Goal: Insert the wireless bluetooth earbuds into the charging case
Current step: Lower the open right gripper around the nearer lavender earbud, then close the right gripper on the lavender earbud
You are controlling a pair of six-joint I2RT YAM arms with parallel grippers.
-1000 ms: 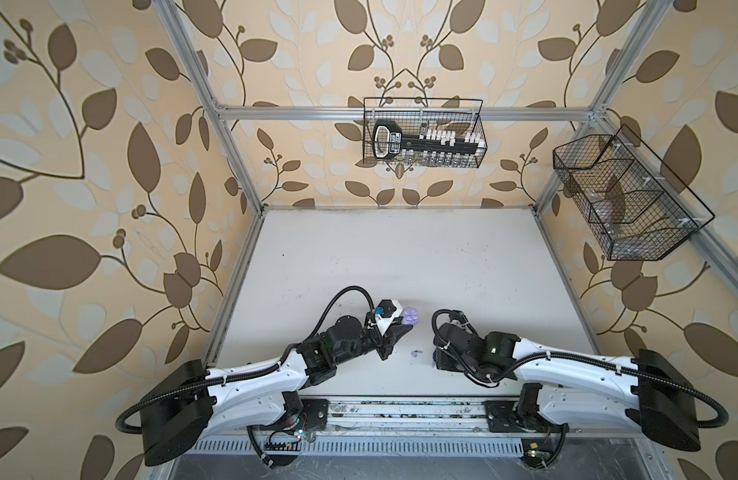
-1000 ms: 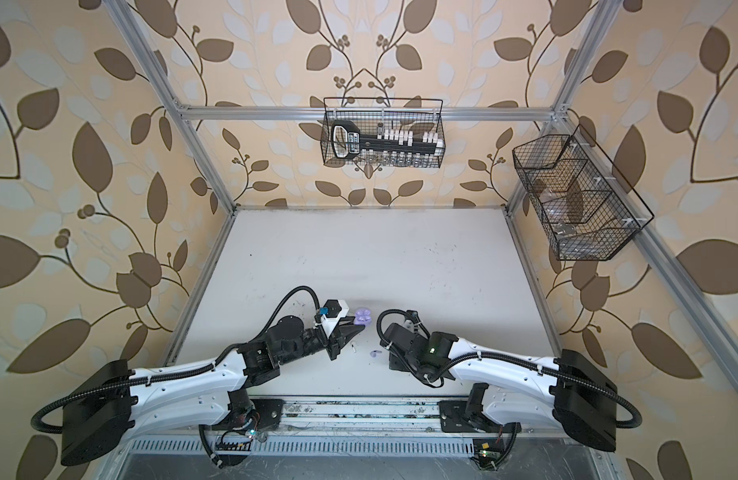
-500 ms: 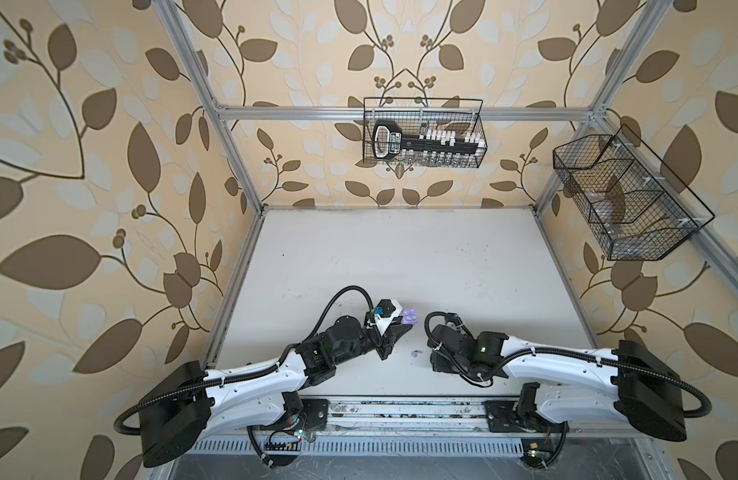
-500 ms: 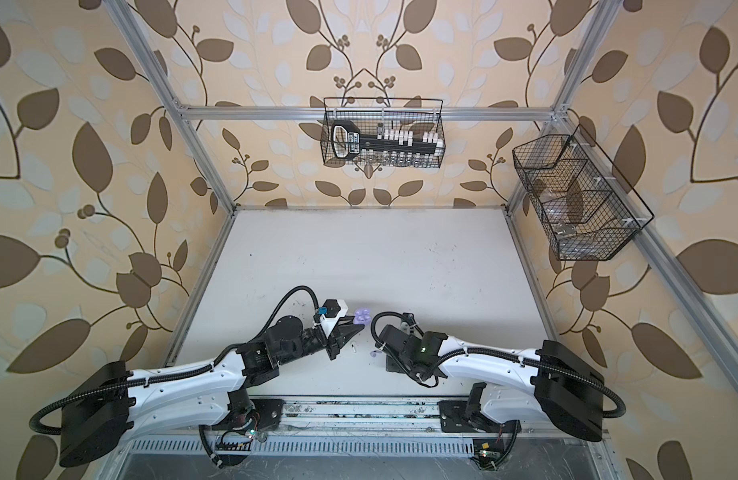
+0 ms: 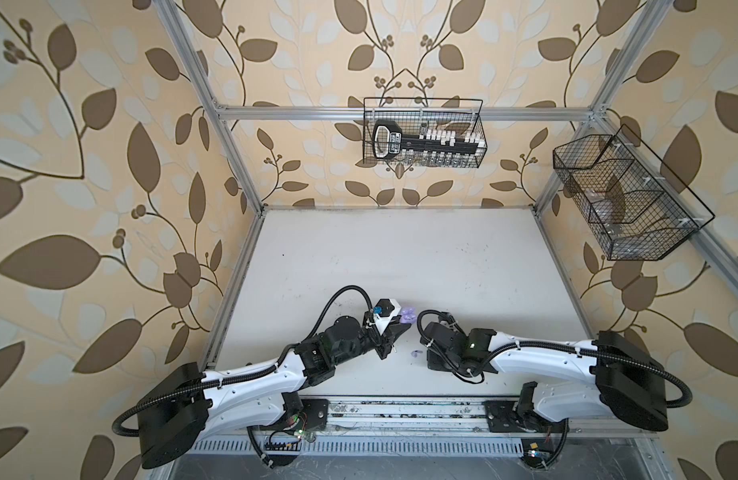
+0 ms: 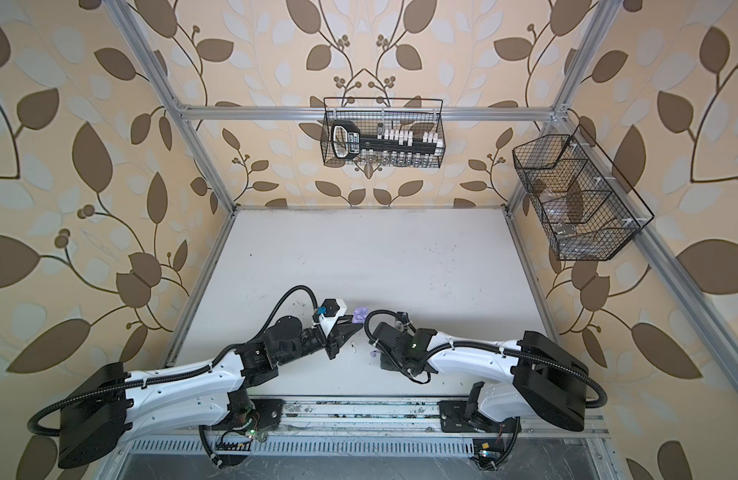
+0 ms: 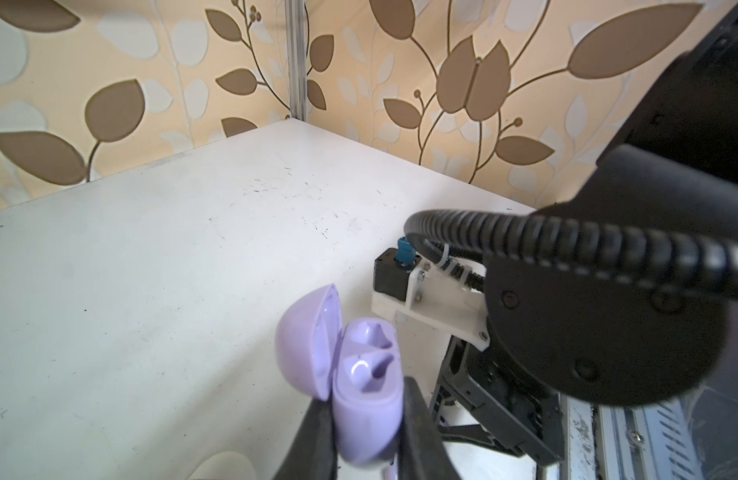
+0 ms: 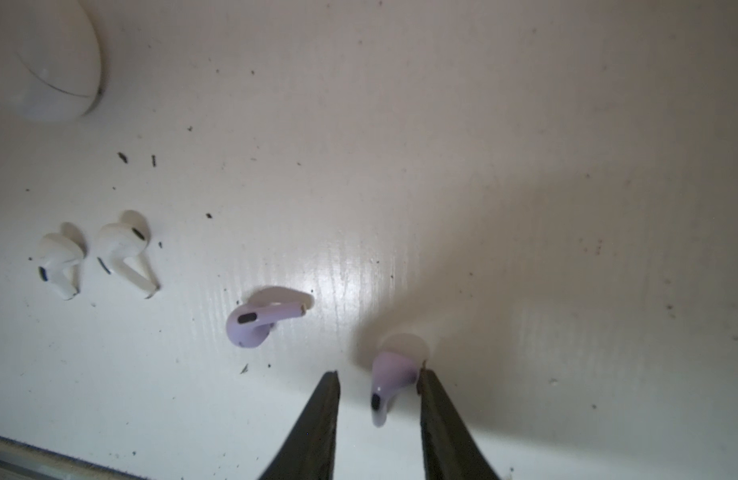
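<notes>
My left gripper (image 7: 367,401) is shut on the lilac charging case (image 7: 369,390), held above the table with its lid (image 7: 307,345) swung open; both top views show the case (image 5: 408,316) (image 6: 360,314). My right gripper (image 8: 379,374) points down at the table, open, with one lilac earbud (image 8: 390,376) between its fingers. One finger touches the earbud and the other stands a gap away. A second lilac earbud (image 8: 255,322) lies beside it, seen too in the top views (image 5: 417,353) (image 6: 373,354). Two white earbuds (image 8: 59,259) (image 8: 122,249) lie further off.
A closed white case (image 8: 55,62) rests on the table beyond the white earbuds. Wire baskets hang on the back wall (image 5: 423,133) and the right wall (image 5: 625,199). The metal rail (image 5: 400,409) runs along the table's front edge, behind both arms.
My right arm has shifted slightly left, and its jaws stand narrower around the lilac earbud. The left arm and the case have not moved.
</notes>
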